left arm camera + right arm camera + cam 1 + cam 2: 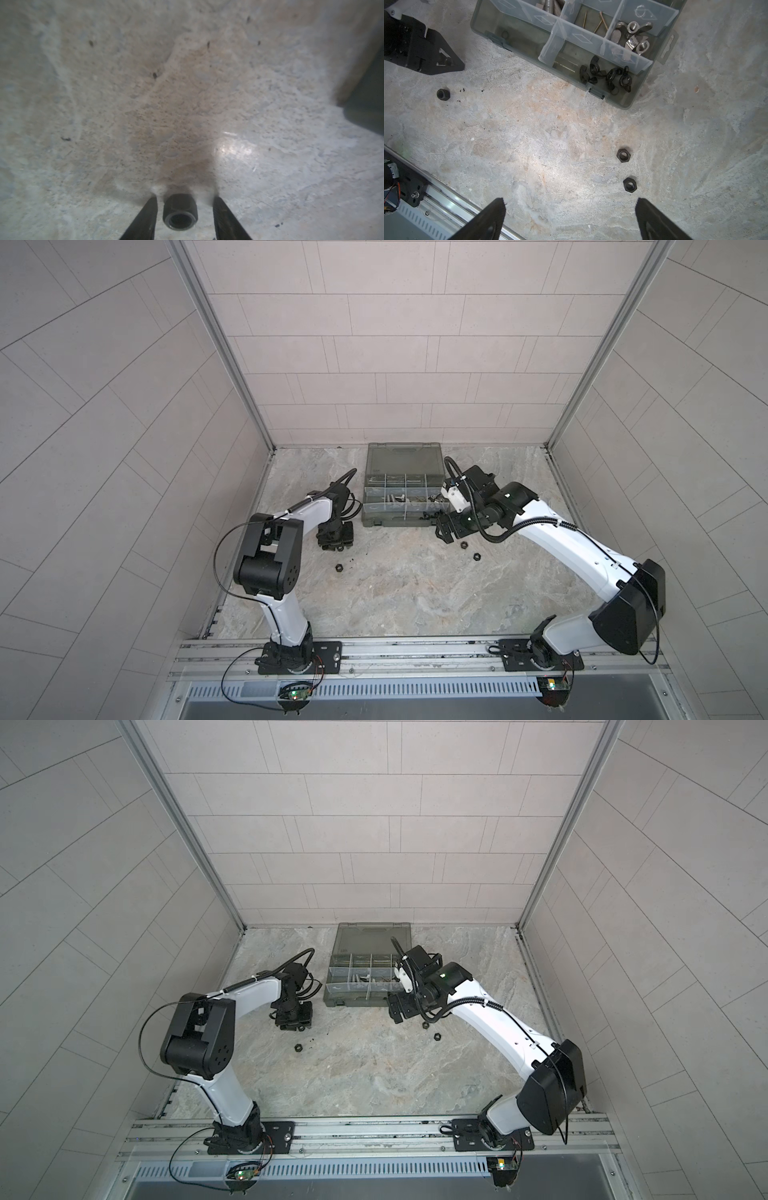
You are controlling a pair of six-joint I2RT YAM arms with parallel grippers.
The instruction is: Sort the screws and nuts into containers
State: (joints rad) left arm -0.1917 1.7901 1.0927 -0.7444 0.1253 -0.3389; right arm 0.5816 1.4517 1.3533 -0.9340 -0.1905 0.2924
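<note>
Though blurred, nut [180,211] seemingly within gripper [185,198]

A tabletop [374,593] mottled in grey, beige and rusty marble veining carries black hex nuts [624,155] and a translucent grey-green case [629,104], whose clear-walled compartments [583,37] hold silver wing nuts [633,27], black wing nuts [604,74], brass-coloured thin screws [598,26] and silver bolts [550,6], before pale grey tiled walls [374,344].

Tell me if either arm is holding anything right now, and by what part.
Nothing is held. The fingers of the left gripper straddle a black hex nut on the table, gaps on both sides; the right gripper is open and empty.
</note>
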